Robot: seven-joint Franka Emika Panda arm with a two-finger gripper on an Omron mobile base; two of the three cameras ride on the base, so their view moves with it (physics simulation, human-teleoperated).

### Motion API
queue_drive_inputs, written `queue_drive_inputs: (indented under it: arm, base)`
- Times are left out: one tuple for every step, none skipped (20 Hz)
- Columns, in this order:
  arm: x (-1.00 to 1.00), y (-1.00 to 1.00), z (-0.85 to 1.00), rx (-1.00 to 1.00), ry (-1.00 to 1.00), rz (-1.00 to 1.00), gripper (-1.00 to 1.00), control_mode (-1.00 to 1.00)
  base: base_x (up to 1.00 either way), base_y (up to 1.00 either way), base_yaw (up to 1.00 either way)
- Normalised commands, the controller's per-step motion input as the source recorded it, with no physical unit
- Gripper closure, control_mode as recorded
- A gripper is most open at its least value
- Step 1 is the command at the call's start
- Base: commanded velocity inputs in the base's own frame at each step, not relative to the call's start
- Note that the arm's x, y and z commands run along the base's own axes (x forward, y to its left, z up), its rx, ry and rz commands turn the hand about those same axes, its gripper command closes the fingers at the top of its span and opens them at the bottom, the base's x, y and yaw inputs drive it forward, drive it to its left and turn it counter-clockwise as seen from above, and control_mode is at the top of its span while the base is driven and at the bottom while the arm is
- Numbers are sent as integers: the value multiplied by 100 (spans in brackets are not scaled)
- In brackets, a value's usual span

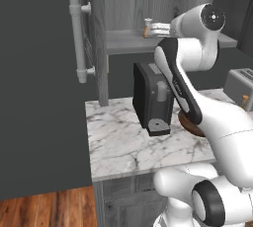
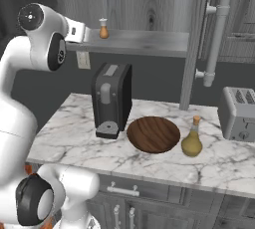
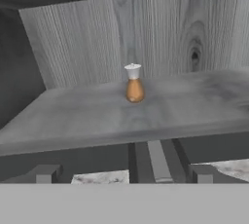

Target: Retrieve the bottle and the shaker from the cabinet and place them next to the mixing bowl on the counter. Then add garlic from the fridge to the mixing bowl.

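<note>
Bottle (image 2: 191, 138) placed beside bowl (image 2: 153, 134), lower right. Shaker (image 2: 103, 29) remains on shelf (image 2: 149, 41), upper left; gripper (image 3: 124, 173) spread, empty. Garlic pending.

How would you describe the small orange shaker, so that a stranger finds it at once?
Look at the open grey wooden cabinet above the marble counter. On its shelf stands the small orange shaker with a white cap, alone and upright; the larger corked yellowish bottle stands below, beside the brown wooden bowl.

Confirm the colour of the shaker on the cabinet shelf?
Orange body with a white cap: the shaker shows best in the hand view.
</note>
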Motion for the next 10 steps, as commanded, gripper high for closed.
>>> queue_drive_inputs:
  arm:
    - [32,0,0,-8,28,0,-100,-100]
    - [34,0,0,-6,27,0,-100,-100]
    - [26,0,0,-3,21,0,-100,-100]
    - [21,0,-4,0,15,0,-100,-100]
    - [10,0,-7,0,5,0,-100,-100]
    - [5,0,-12,0,0,0,-100,-100]
    - [5,0,-9,0,0,0,-100,-100]
    - [7,0,-15,0,0,0,-100,-100]
    - [10,0,-24,0,0,0,-100,-100]
    - [19,0,-32,0,0,0,-100,-100]
  base:
    - [0,0,0]
    - [0,0,0]
    - [0,0,0]
    - [0,0,0]
    - [0,0,0]
    - [0,0,0]
    - [0,0,0]
    - [0,0,0]
    - [0,0,0]
    - [0,0,0]
